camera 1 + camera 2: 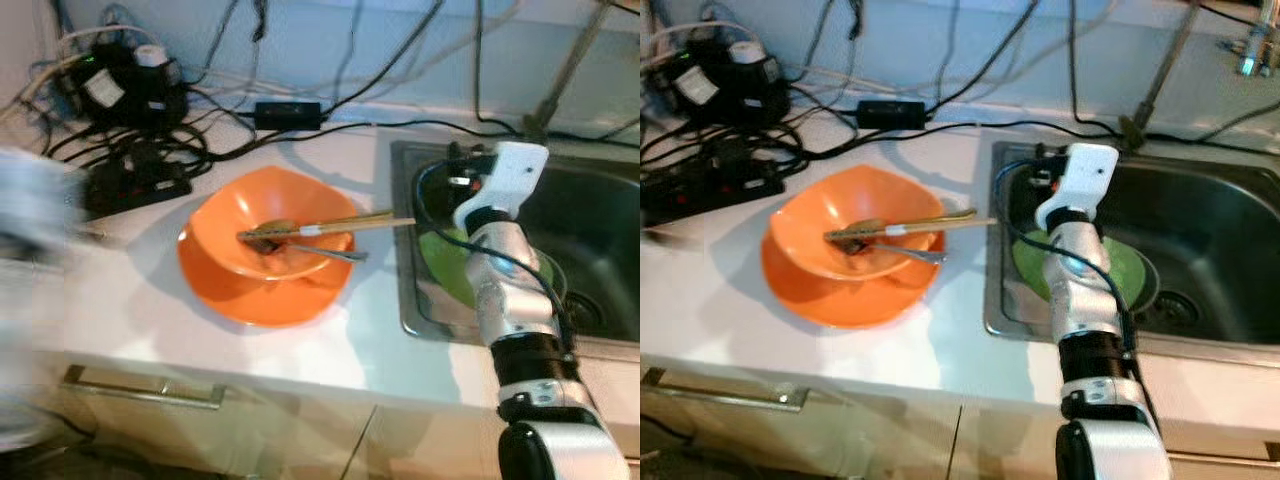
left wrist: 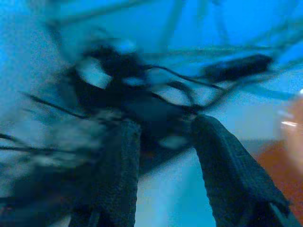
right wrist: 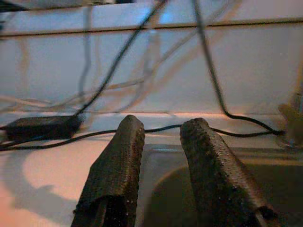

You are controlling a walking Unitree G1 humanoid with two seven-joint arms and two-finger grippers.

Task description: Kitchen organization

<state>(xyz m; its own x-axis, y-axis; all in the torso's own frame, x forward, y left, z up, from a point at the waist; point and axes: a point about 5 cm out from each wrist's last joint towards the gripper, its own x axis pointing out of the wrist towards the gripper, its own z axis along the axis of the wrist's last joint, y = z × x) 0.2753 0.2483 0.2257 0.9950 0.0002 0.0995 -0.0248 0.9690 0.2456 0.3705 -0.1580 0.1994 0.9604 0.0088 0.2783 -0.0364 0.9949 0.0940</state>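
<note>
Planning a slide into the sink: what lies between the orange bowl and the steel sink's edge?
In the left eye view, bare white counter lies between the orange bowl and the steel sink, crossed only by wooden chopstick tips overhanging toward the sink.

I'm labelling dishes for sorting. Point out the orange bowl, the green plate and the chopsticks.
orange bowl (image 1: 232, 212): left eye view, bare inner wall.
green plate (image 1: 1122, 268): right eye view, bare part, right of the arm, in the sink.
chopsticks (image 1: 345, 224): left eye view, middle of the sticks.

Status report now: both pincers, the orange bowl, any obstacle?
Right pincer open, empty, over sink. Left pincer open, empty. Orange bowl on counter, chopsticks inside. Cables behind.
</note>
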